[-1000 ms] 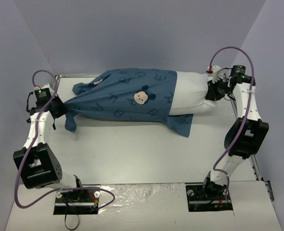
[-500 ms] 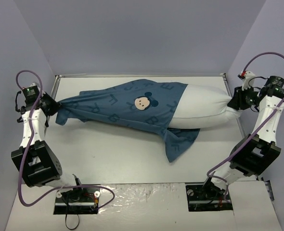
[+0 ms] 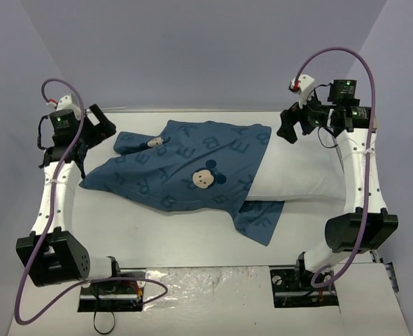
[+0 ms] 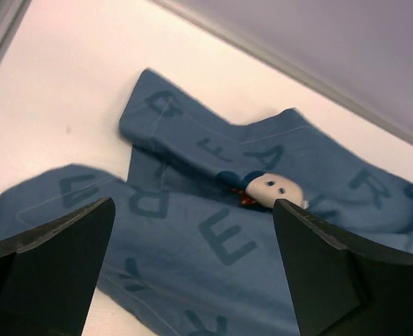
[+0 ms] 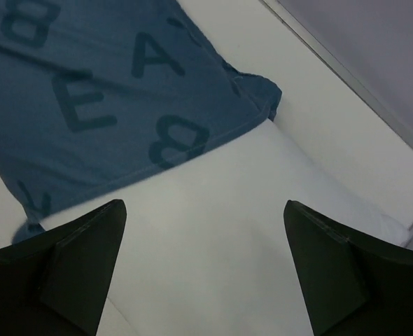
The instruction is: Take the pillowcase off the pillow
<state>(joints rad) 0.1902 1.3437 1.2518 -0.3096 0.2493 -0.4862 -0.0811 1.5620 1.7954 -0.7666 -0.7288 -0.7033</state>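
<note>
Teal pillowcase (image 3: 185, 164) lies slack over the left part of the white pillow (image 3: 301, 171) on the table (image 3: 178, 238); left gripper (image 3: 103, 126) and right gripper (image 3: 286, 131) hang open above, holding nothing.

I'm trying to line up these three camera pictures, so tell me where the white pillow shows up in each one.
Top external: the pillow lies right of centre, its left part under the pillowcase.
Left wrist: only a small bit of the pillow shows, at the right edge beyond the pillowcase.
Right wrist: the pillow fills the lower middle of the picture.
Shared landmark: the pillowcase with its letter print, seen in all three views.
</note>
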